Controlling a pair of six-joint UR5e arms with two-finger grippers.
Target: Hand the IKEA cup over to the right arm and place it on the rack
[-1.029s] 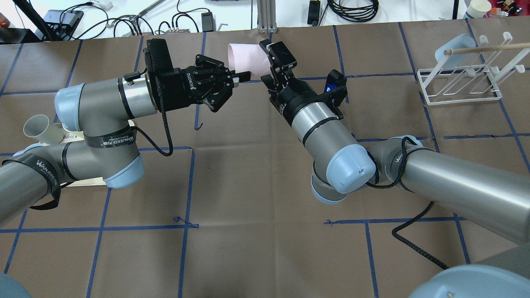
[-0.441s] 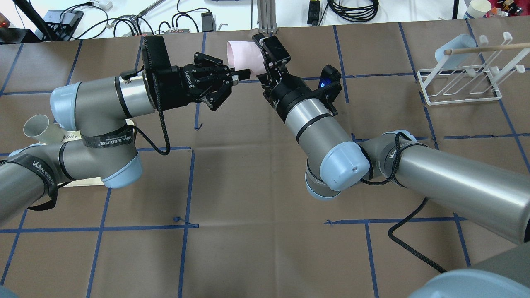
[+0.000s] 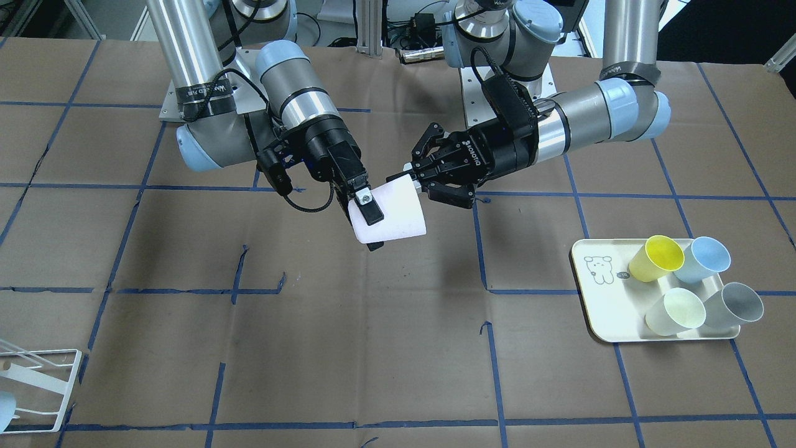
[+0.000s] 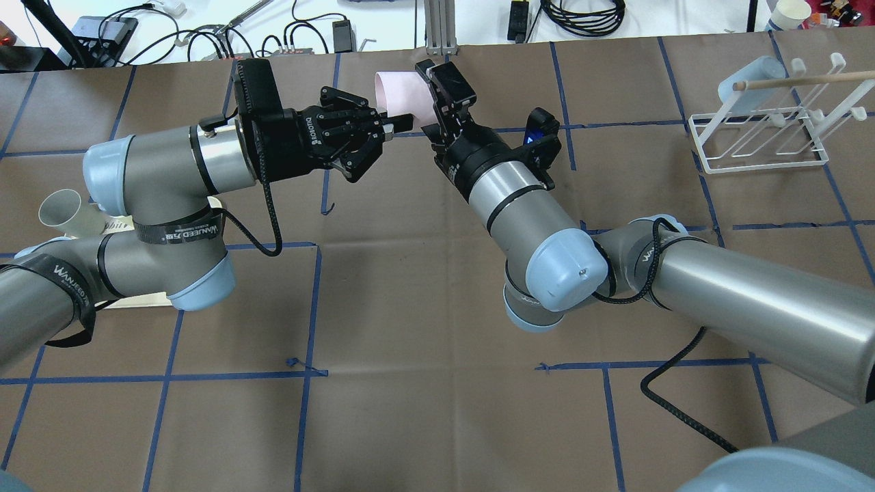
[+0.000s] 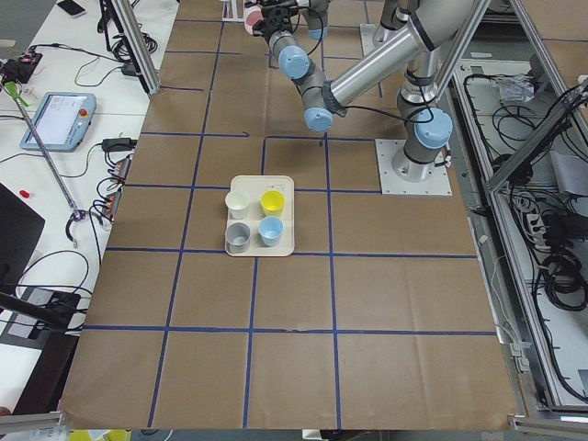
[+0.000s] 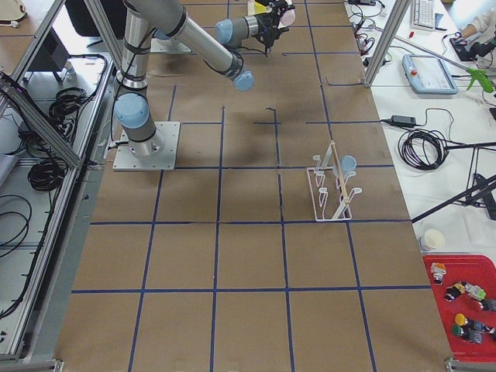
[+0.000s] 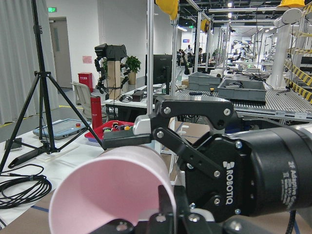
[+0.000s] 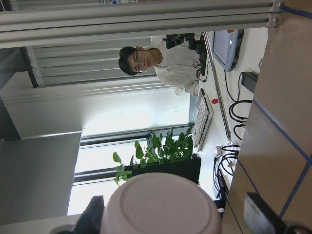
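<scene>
A pink cup (image 4: 398,92) hangs in mid-air, lying on its side. My left gripper (image 4: 405,125) is shut on its rim, also seen in the front-facing view (image 3: 404,176). My right gripper (image 4: 437,92) straddles the cup's base end (image 3: 388,218) with its jaws open. In the right wrist view the cup's base (image 8: 165,204) sits between the two fingers (image 8: 261,217), with a gap on one side. The left wrist view shows the cup's mouth (image 7: 109,195) with the right gripper behind it. The white wire rack (image 4: 759,160) stands at the far right.
A pale blue cup (image 4: 748,82) hangs on the rack, and a wooden stick lies across it. A cream tray (image 3: 600,298) with several cups sits by the left arm's side. A person shows in the right wrist view.
My right gripper has moved left, further over the pink cup's base end. My left gripper has kept its hold on the rim, shifting only slightly.
</scene>
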